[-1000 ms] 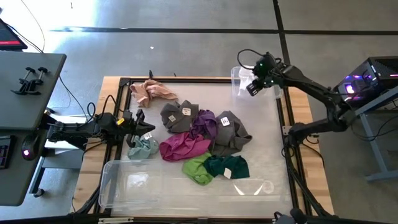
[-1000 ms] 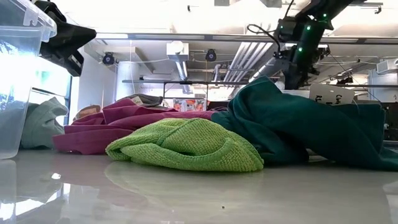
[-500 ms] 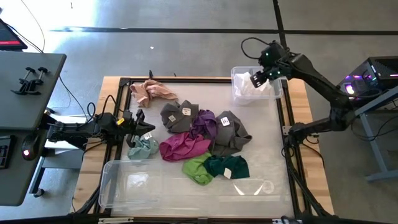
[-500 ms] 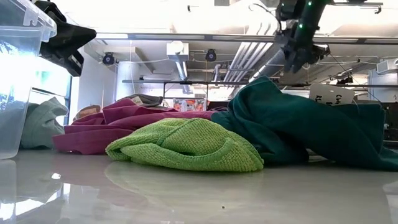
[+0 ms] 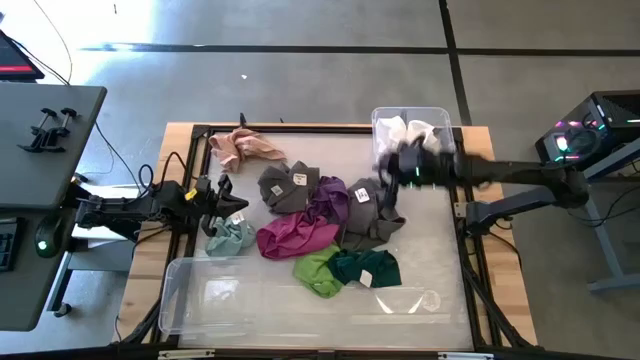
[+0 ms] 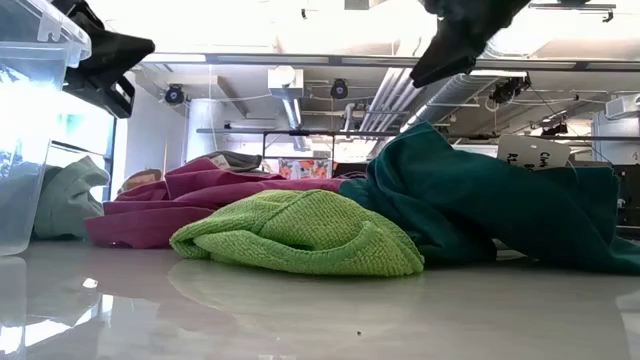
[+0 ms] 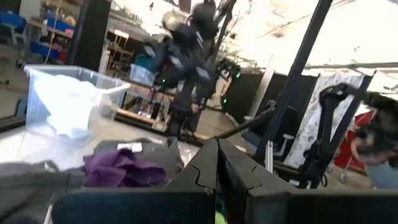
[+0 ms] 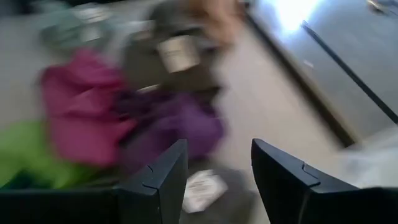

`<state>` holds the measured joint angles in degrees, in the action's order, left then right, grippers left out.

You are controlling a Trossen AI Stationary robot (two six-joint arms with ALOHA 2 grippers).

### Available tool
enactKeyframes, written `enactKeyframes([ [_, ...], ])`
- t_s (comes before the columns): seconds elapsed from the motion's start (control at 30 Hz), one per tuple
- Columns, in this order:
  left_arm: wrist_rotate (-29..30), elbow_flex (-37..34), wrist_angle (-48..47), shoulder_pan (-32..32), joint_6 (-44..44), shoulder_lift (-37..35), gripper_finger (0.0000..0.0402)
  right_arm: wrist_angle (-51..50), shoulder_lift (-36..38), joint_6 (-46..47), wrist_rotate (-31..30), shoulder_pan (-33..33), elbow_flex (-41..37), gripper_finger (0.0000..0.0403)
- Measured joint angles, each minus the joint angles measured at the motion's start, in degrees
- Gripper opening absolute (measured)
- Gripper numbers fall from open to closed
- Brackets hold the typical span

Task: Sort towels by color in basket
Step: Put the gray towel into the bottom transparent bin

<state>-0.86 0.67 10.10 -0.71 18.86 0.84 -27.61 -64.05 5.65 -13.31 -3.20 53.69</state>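
Towels lie heaped at the middle of the surface (image 5: 430, 250). Centre of the heap: a purple towel (image 5: 328, 196), with a grey towel (image 5: 288, 186) on its left and a second grey towel (image 5: 372, 212) on its right, each showing a white tag. A magenta towel (image 5: 296, 238) lies on the near side of these. Nearer again sit a lime green towel (image 5: 317, 272) and a dark green towel (image 5: 366, 268), touching each other. A pale teal towel (image 5: 231, 236) lies to the left of the magenta one. A peach-pink towel (image 5: 246, 147) lies apart at the far left. White towels (image 5: 408, 131) sit inside a small clear bin (image 5: 380, 118) at the far right corner. A long clear bin (image 5: 190, 300) lies along the near edge.

The right tool (image 5: 390, 170) hangs above the right side of the heap, fingers parted, holding nothing. The left tool (image 5: 228, 203) hangs high at the left of the heap beside the teal towel, fingers closed together and empty.
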Motion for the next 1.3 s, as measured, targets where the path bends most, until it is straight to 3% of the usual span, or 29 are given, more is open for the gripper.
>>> enactKeyframes([
  [0.17, -0.61, 0.02, -1.39, 0.00, 2.12, 0.02, 0.0001, 11.40, 1.59, 2.98, -0.39, 13.63, -12.25, 0.0169],
  [0.27, -0.05, 0.02, 0.60, -0.02, -3.10, 0.11, 0.0001, 19.41, 1.04, 7.56, -3.37, 20.53, -18.08, 0.0169],
  [0.4, -0.81, 0.02, 3.56, 1.55, -4.80, 2.11, 0.0001, 27.32, -1.07, 13.02, -12.02, 28.08, -23.37, 0.0169],
  [0.53, 0.17, 0.03, 12.27, 4.81, -10.43, 7.98, 0.0000, 33.94, -3.74, 15.55, -21.69, 32.82, -25.98, 0.0169],
  [0.67, 3.08, 2.04, 21.10, 8.63, -16.62, 17.34, 0.0000, 36.89, -5.64, 15.98, -25.07, 34.49, -26.84, 0.0169],
  [0.87, 11.31, 12.51, 20.28, 13.58, -22.17, 35.64, 0.0000, 36.63, -6.48, 16.56, -25.71, 34.51, -26.88, 0.0169],
  [1.07, 15.32, 28.27, 6.86, 15.56, -23.79, 52.46, 0.0000, 36.56, -6.50, 16.49, -25.73, 34.49, -26.88, 0.0169],
  [1.3, 15.62, 43.10, -9.53, 15.53, -20.80, 65.80, 0.0004, 35.56, -6.50, 15.95, -25.73, 34.49, -26.89, 0.0169],
])
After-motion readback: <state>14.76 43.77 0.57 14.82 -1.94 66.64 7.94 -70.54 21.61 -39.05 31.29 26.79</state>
